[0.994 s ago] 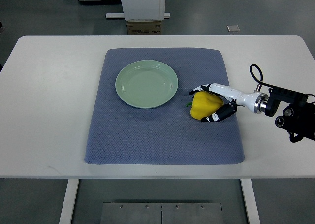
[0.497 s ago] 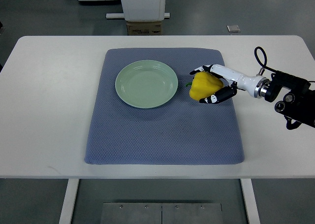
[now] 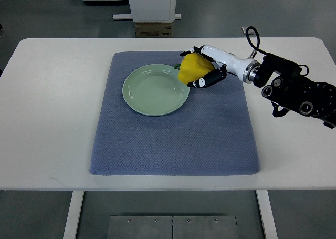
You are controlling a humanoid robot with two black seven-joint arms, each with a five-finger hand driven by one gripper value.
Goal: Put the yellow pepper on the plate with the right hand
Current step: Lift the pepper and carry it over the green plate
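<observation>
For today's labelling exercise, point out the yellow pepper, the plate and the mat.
yellow pepper [image 3: 192, 69], top view, its yellow body above the fingers.
plate [image 3: 156, 89], top view, bare centre of the green dish.
mat [image 3: 173, 144], top view, bare blue fabric.

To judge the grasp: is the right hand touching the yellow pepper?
Touching. The top view shows the right hand with fingers wrapped around the yellow pepper.

Lab/test bay: white bench [image 3: 58, 118] w/ blue mat [image 3: 173, 144], grey floor, white equipment base [image 3: 152, 2] behind.
</observation>
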